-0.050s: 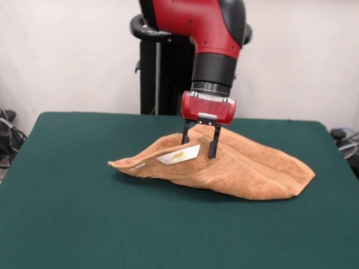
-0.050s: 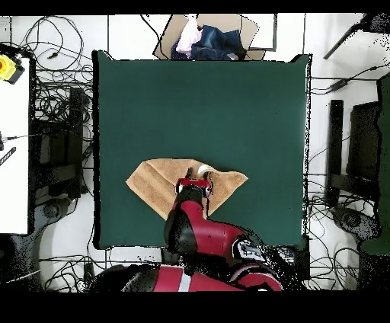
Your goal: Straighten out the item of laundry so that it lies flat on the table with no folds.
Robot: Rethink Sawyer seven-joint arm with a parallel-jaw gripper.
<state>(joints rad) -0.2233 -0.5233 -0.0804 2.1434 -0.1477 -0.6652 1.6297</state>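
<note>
1. Nearest the camera in the front view we see only bare green bench [image 1: 76, 225]. The towel [image 1: 249, 172] sits further back, about mid-bench, and in the overhead view it lies toward the robot's side of the bench.

2. The end effector [image 1: 199, 141] hangs at a tilt over the towel's raised ridge. Its two dark fingers [image 1: 213, 144] stand a wide gap apart, with tips at or just into the cloth. They are not pinching a fold.

3. Just beside the tips, the white label [image 1: 180, 155] shows on a flap that is tented upward. From there the towel runs out to a pointed corner on one side and a broader doubled-over lobe on the other.

4. We judge that the step in hand is taking hold of the upper layer near the label so that it can be drawn open.

5. To do it well, we should catch only the top layer, not the whole stack.

6. We should lift just enough to free that layer, then pull it away from the fold line, toward open bench.

7. A slow drag should keep the lower layer from sliding along with it.
</note>
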